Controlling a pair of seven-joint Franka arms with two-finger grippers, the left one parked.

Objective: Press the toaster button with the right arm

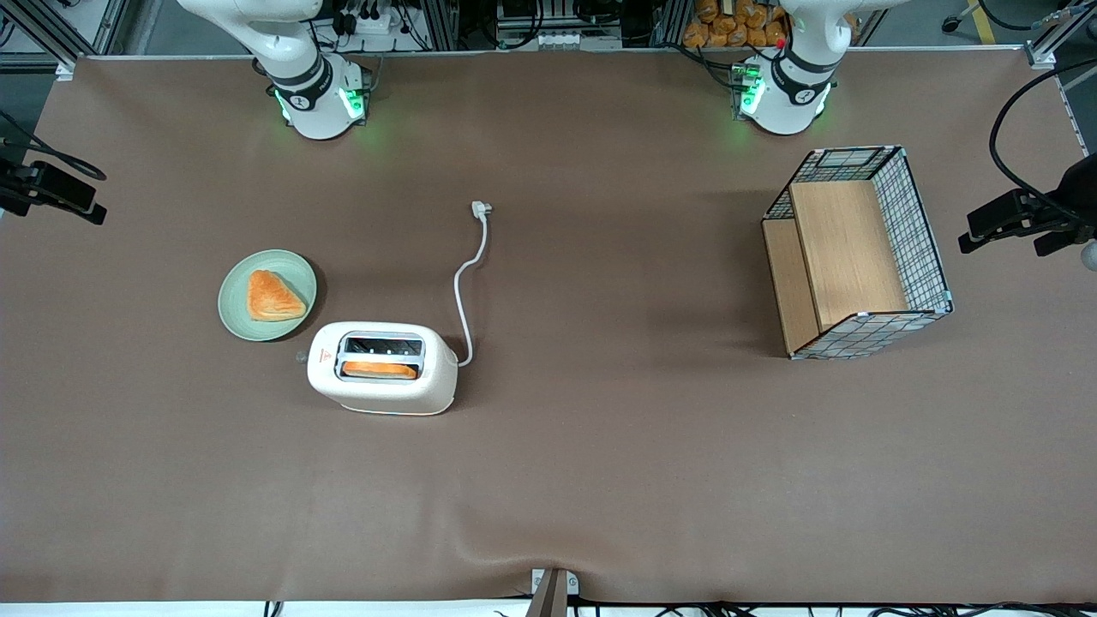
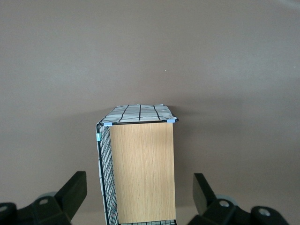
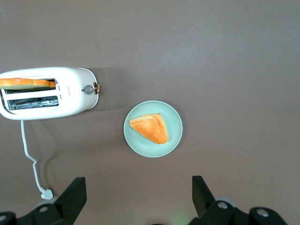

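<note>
Gripper (image 3: 136,199), fingers spread wide, hangs high above the table, toaster button (image 3: 88,89) well apart.

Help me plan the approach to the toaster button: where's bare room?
Bare table lies nearer the camera than the toaster, and between cord and basket. Crowded: plate beside the toaster button. Gripper, fingers open, hangs above.
</note>
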